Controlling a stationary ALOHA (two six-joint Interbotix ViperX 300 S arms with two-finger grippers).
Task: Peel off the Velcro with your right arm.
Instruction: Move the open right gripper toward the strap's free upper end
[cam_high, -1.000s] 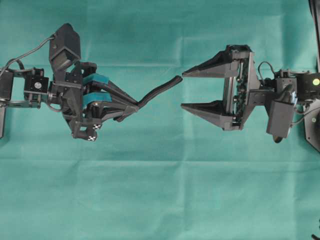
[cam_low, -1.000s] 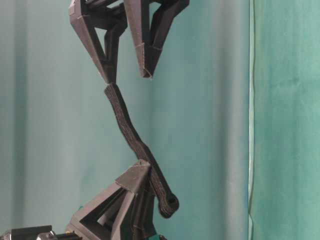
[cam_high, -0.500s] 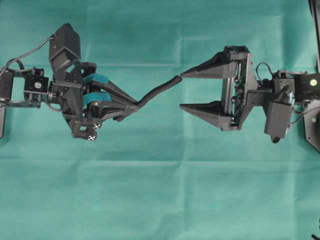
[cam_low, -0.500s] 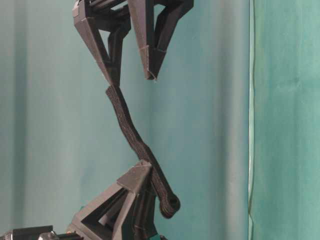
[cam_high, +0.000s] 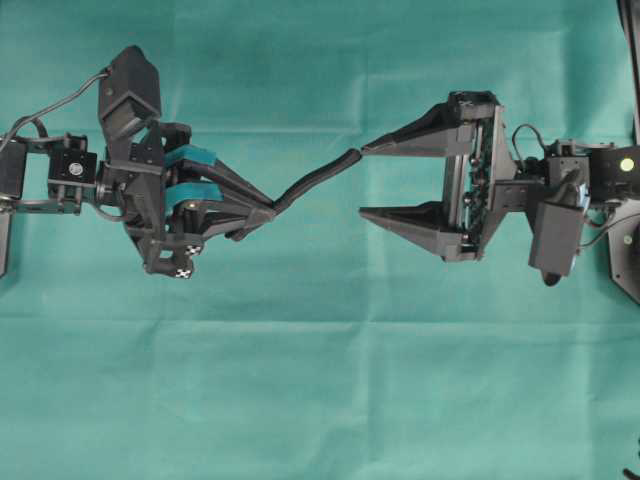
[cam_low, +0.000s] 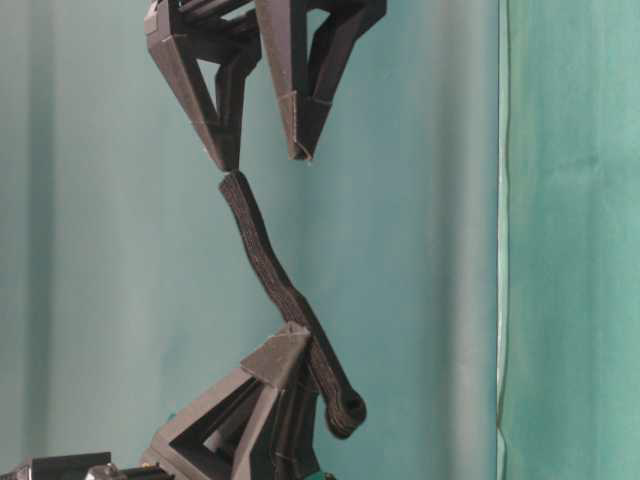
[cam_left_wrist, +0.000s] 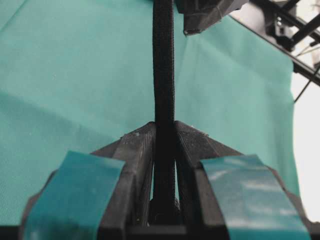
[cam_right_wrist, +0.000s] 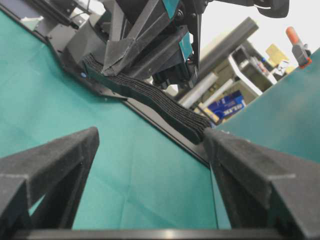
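Overhead: against a second ago, the right gripper (cam_high: 362, 180) sits unmoved beside one Velcro (cam_high: 315, 177) strap, jaws wide, empty; the left gripper (cam_high: 268, 211) clamps the strap's other end. Table-level: the strap's free tip just meets one right finger (cam_low: 222, 150). Teal cloth (cam_high: 320, 400) lies bare below.

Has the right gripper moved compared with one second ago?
No. In the overhead view the right gripper has stayed in place, its upper fingertip now beside the Velcro free end.
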